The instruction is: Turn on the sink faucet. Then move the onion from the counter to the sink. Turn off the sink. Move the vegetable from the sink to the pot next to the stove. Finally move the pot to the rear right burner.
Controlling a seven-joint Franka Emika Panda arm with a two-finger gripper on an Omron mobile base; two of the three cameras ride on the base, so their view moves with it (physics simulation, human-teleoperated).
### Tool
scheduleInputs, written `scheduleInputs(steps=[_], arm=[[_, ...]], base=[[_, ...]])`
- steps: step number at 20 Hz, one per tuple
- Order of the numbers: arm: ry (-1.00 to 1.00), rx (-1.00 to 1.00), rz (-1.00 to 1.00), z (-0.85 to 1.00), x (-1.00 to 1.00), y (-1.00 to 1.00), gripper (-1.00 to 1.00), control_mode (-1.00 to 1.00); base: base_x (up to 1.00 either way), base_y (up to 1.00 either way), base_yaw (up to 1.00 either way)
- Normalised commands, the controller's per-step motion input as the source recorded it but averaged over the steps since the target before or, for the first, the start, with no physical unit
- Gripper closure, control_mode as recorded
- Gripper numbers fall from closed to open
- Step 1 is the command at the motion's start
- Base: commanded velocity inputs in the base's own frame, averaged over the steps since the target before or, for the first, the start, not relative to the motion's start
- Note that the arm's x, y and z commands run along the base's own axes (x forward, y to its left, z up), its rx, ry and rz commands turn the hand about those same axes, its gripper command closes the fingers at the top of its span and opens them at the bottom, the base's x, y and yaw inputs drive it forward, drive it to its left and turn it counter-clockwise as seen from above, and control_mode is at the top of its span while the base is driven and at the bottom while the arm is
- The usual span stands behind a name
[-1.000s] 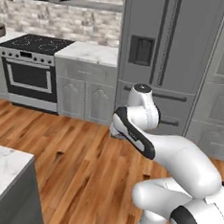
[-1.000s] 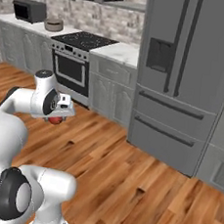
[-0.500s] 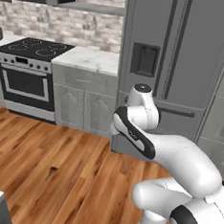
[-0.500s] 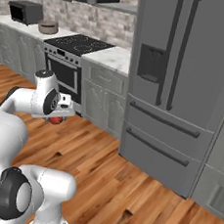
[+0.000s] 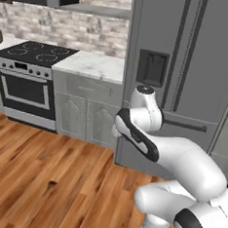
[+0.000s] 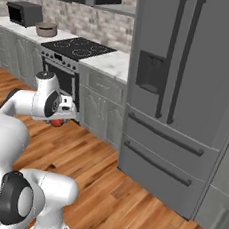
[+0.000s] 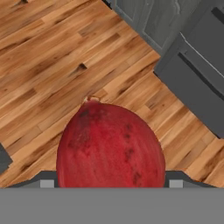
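The onion, round and dark red, sits between the two fingertips of my gripper, which is shut on it above the wooden floor. In the right base view the onion hangs under the gripper at the end of the bent arm. The squat grey-brown pot stands on the counter left of the stove. The rear right burner is a thin white circle on the black glass. The sink and the sink faucet are out of view.
A tall grey fridge stands close ahead, right of a white marble counter over grey cabinets. A microwave sits on the far left counter. Wooden floor stretches to the left.
The whole picture has shifted, so the base has driven: fridge and cabinets stand nearer and larger. The onion stays in the gripper and the arm keeps its pose.
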Motion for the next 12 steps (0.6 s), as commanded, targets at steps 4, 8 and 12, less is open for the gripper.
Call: scheduleInputs(steps=[4, 8, 12], arm=[[0.00, 0.00, 0.00, 0.00, 0.00, 0.00, 1.00, 1.00], [0.00, 0.00, 0.00, 0.00, 0.00, 0.00, 1.00, 1.00], [0.00, 0.00, 0.00, 0.00, 0.00, 0.00, 1.00, 1.00]], base=[[0.76, 0.48, 0.05], [0.75, 0.61, 0.04], [0.68, 0.71, 0.02]])
